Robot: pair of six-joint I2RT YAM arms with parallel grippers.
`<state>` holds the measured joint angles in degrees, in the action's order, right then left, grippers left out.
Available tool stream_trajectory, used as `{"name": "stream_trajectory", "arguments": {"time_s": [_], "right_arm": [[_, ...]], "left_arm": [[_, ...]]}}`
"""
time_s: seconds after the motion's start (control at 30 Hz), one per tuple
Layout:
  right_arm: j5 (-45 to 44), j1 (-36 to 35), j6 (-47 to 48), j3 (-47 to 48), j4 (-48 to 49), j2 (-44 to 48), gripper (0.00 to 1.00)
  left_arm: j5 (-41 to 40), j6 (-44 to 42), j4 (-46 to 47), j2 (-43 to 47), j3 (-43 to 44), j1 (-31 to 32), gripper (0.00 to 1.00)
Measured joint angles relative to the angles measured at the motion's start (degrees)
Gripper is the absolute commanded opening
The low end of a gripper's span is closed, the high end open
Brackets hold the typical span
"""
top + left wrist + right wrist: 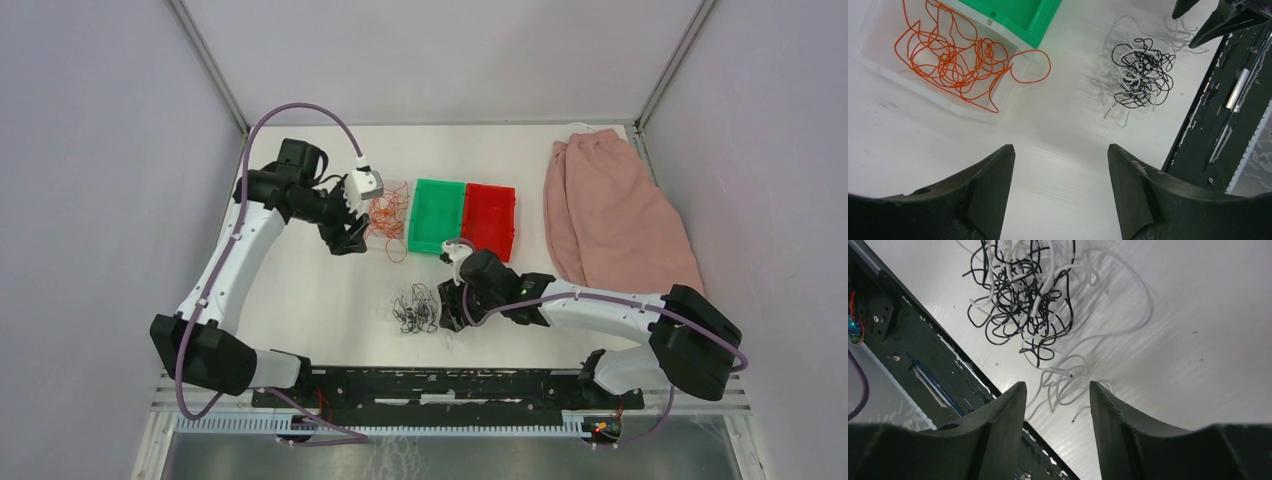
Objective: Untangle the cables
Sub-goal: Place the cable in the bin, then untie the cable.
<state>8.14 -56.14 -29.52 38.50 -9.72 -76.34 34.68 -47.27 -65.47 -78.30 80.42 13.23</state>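
The cables lie in two lots. A clump of black and white cables [415, 308] [1140, 70] [1023, 295] rests on the white table near the front rail. Orange cables [388, 215] [955, 55] lie curled in a clear tray [878, 65], with one loop hanging over its rim. My left gripper [349, 240] [1060, 150] hovers open and empty beside the tray. At the clump's right edge my right gripper [451, 317] [1057, 385] stands open. Loose white strands [1063, 382] lie just past its tips, and nothing is pinched.
A green bin [437, 215] [1018, 12] and a red bin [489, 220] stand side by side right of the clear tray. A pink cloth [612, 215] lies at the back right. A black rail [440, 385] [923, 370] runs along the near edge, close to the clump.
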Motion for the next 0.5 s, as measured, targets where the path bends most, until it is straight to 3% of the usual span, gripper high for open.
{"name": "stream_trajectory", "arguments": {"time_s": [0.17,0.4,0.5], "right_arm": [[-0.3,0.0,-0.3,2.4,1.2,-1.9,0.49],[-0.9,0.0,-0.7,4.3,2.5,-4.0,0.10],[-1.3,0.0,-0.5,4.8,2.2,-4.3,0.01]], "left_arm": [[0.0,-0.4,0.0,1.9,-1.7,0.0,0.75],[0.0,-0.4,0.0,3.2,-1.7,0.0,0.75],[0.0,-0.4,0.0,3.6,-1.7,0.0,0.75]]}}
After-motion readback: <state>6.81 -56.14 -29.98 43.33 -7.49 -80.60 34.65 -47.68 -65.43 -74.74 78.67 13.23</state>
